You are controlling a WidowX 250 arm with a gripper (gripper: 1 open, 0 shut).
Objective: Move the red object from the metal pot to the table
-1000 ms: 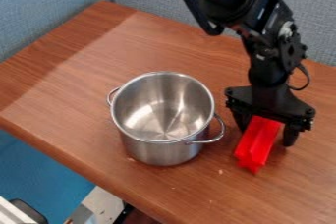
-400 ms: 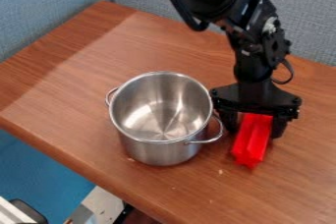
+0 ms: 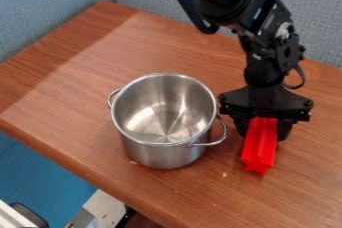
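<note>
One red object [image 3: 259,145], elongated grooved block, on table [image 3: 80,62] beside metal pot [image 3: 166,120].

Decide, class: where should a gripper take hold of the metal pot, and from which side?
Grip the metal pot by its open rim, coming straight down from above: it stands upright without a lid, its wall thin enough for the jaws to straddle. The loop handles are small.

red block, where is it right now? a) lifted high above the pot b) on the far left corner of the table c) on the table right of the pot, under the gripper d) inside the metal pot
c: the red block rests on the table to the right of the metal pot, which looks empty, with the gripper directly over the block's top end.
</note>
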